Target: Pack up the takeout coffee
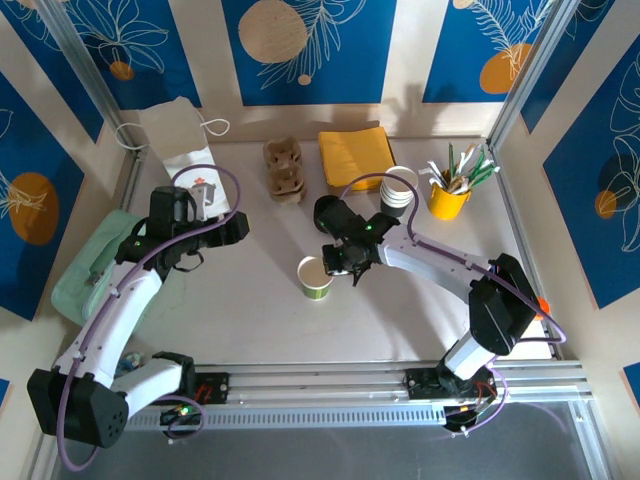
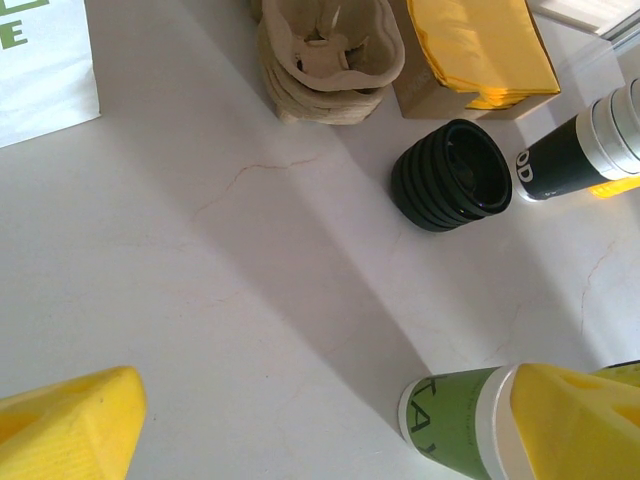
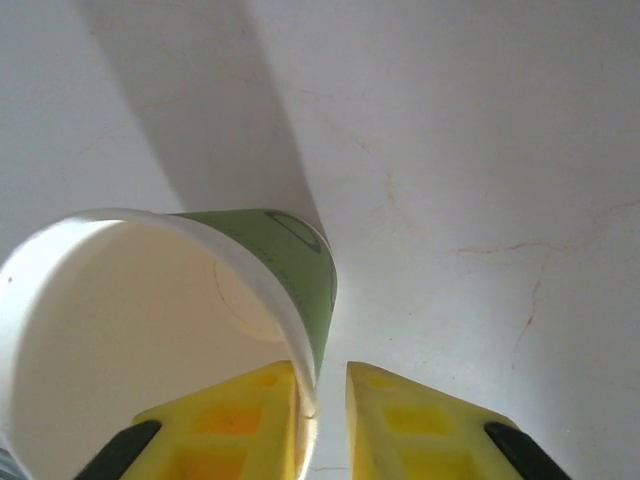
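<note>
A green paper cup [image 1: 315,277] with a white rim stands upright and empty at mid-table. My right gripper [image 1: 337,262] straddles its rim [image 3: 150,225]: one yellow finger [image 3: 230,430] sits inside against the wall, the other [image 3: 420,425] outside with a narrow gap to the cup, so the jaws are slightly open. The takeout coffee cups [image 1: 400,190], dark-sided with white rims, are nested at the back [image 2: 575,150]. My left gripper [image 1: 232,228] hangs wide open over bare table [image 2: 330,430], the green cup [image 2: 455,420] beside its right finger.
A brown pulp carrier [image 1: 283,170] and yellow napkins [image 1: 356,157] lie at the back. A stack of black lids [image 2: 450,175] sits near the nested cups. A yellow pot of utensils [image 1: 448,195] stands back right, a white paper bag [image 1: 180,140] back left.
</note>
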Action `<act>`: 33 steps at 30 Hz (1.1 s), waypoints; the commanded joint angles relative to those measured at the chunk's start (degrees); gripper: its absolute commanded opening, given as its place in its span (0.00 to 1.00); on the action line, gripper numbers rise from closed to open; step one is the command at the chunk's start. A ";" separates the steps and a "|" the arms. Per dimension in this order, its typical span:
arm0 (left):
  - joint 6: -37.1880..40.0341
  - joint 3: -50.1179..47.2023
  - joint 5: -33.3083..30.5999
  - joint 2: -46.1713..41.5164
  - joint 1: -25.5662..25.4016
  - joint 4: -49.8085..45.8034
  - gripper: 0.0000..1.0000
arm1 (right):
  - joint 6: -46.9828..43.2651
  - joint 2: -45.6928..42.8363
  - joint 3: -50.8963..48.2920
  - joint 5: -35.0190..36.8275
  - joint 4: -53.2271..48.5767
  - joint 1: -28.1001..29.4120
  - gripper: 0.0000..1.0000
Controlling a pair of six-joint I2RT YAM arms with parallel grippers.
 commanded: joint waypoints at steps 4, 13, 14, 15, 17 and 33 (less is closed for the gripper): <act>0.66 0.56 2.94 0.51 -0.86 1.46 0.93 | 0.29 -2.34 4.53 -1.98 -4.45 0.52 0.27; 1.43 7.86 2.81 9.31 -8.09 0.90 0.91 | 1.30 -11.97 4.99 -2.73 -6.83 -0.79 0.41; 1.43 9.03 2.09 10.68 -9.39 0.81 0.91 | 1.43 -13.33 4.35 -2.73 -6.76 -1.50 0.42; 1.35 10.26 0.94 11.95 -10.77 0.76 0.91 | 1.51 -14.73 3.52 -2.52 -6.43 -2.18 0.43; 1.01 12.53 -1.04 14.63 -13.11 0.61 0.91 | 1.39 -17.38 1.35 -1.44 -5.72 -3.58 0.47; -5.81 32.59 -12.69 39.41 -22.54 -5.04 0.82 | -0.86 -30.37 -18.89 -7.94 3.58 -22.84 0.54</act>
